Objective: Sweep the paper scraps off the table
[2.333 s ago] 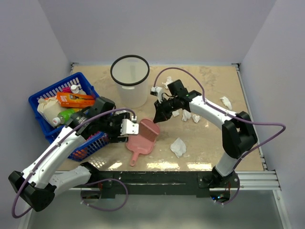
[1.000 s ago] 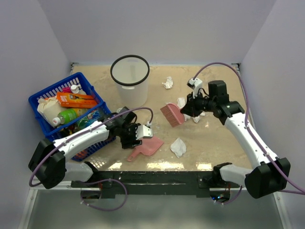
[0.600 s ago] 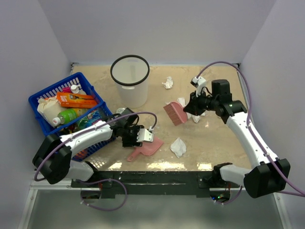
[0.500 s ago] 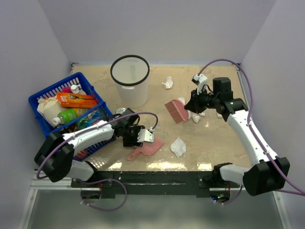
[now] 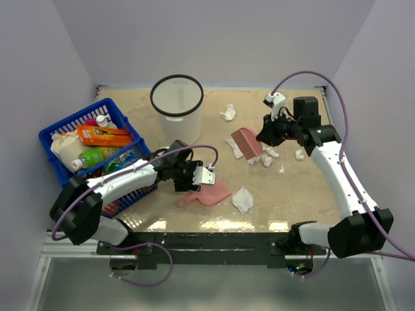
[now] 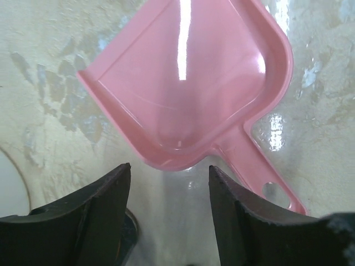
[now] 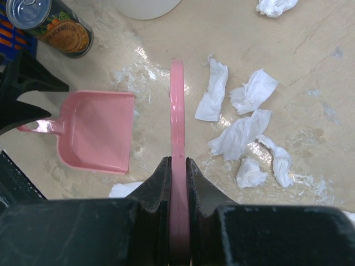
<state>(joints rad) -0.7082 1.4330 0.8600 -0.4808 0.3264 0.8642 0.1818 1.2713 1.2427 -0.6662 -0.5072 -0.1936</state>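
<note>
Several white paper scraps lie on the beige table (image 5: 292, 194): one near the bin (image 5: 227, 112), a cluster (image 5: 262, 157) beside the brush, one (image 5: 242, 199) near the front. In the right wrist view the cluster (image 7: 238, 133) lies right of the brush. My right gripper (image 5: 266, 133) is shut on a pink brush (image 5: 246, 141), seen edge-on in its wrist view (image 7: 176, 111), held above the table. My left gripper (image 5: 190, 186) is open (image 6: 169, 168), its fingertips just behind the rear edge of the pink dustpan (image 6: 183, 83), which lies flat (image 5: 211, 192).
A translucent bin (image 5: 176, 110) with a black rim stands at the back. A blue basket (image 5: 58, 133) of groceries sits on the left. A tin can (image 7: 55, 25) lies by the basket, behind the left arm. White walls close in the sides.
The right gripper has carried the brush up and back to the right. The dustpan has shifted right and turned, and the left gripper has followed it.
</note>
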